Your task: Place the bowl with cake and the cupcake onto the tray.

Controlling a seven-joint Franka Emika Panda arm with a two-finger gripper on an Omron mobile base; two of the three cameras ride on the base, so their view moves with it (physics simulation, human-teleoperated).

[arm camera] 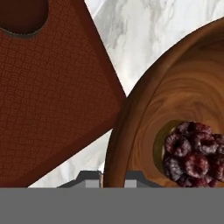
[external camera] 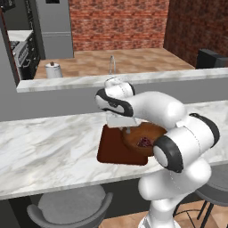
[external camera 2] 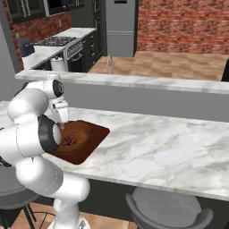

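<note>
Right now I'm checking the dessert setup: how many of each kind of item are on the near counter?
Tray: 1
Bowl with cake: 1
Cupcake: 1
Total: 3

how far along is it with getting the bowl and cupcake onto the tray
Possibly done: a dark round thing at the tray's far corner in the hand view, probably the cupcake. In hand: the end effector is shut on the rim of the bowl, cake inside. In the base views the bowl overlaps the tray; the hand view shows counter between them. Left: setting the bowl down and releasing.
</note>
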